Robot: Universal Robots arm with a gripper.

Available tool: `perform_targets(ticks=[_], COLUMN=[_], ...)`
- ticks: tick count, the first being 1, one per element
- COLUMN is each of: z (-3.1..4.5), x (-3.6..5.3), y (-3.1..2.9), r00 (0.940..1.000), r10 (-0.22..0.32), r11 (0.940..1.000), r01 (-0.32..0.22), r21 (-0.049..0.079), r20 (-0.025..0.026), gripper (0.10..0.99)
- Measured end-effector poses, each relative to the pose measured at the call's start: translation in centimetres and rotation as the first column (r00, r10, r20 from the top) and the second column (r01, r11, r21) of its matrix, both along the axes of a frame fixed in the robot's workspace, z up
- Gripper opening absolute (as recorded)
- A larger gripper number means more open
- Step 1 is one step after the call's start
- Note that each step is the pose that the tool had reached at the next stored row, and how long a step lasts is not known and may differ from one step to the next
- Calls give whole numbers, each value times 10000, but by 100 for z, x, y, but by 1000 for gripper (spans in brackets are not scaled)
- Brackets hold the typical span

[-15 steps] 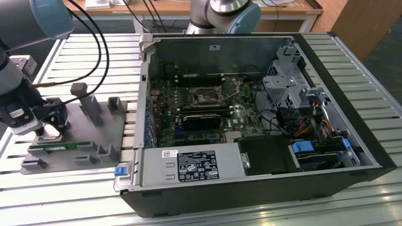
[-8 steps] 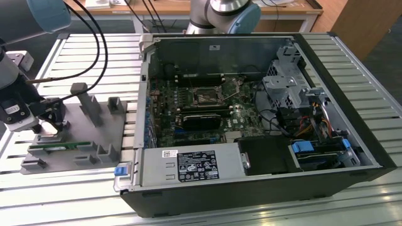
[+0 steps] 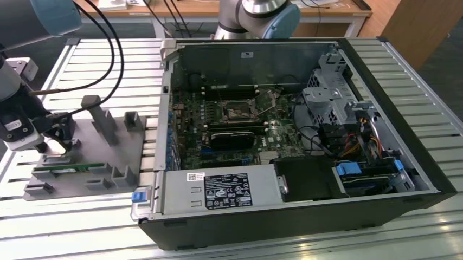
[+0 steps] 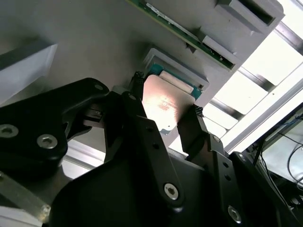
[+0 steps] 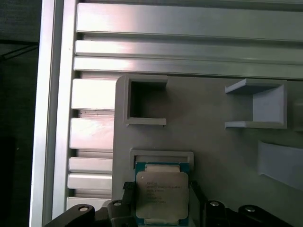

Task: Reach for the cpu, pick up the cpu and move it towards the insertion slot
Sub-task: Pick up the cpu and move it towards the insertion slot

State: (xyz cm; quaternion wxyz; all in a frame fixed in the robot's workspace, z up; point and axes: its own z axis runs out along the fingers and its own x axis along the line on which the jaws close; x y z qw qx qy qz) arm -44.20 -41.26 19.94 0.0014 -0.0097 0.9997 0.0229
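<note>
**A:** End effector point(image 4: 166, 94) straddles the cpu point(image 5: 162, 195), which sits in its pocket on the grey fixture plate point(image 5: 208, 151). Clamped or loose? Clamped. Any tips?

**B:** I'd keep gripping opposite edges squarely and keep it level so it clears the pocket rim. The insertion slot point(image 3: 237, 111) is well apart from that plate, inside the open computer case point(image 3: 289, 227). Lid print's unreadable, and so is the case's label sticker point(image 3: 226, 190).

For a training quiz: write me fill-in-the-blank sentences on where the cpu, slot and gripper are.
The cpu lies on the ____ fixture plate. The insertion slot sits on the ____ inside the open computer case. The gripper is over the plate, at the exterior view's ____.
Missing words: grey; motherboard; left.
</note>
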Motion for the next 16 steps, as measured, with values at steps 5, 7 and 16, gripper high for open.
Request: perform_targets(ticks=[5,7,16], z=[78,106,177], x=[0,0,0], y=[0,0,0], r00=[10000,10000,10000], r10=[0,0,1], r11=[10000,10000,10000], r01=[0,0,-1], r21=[1,1,1], r20=[1,2,1], gripper=[537,537,537])
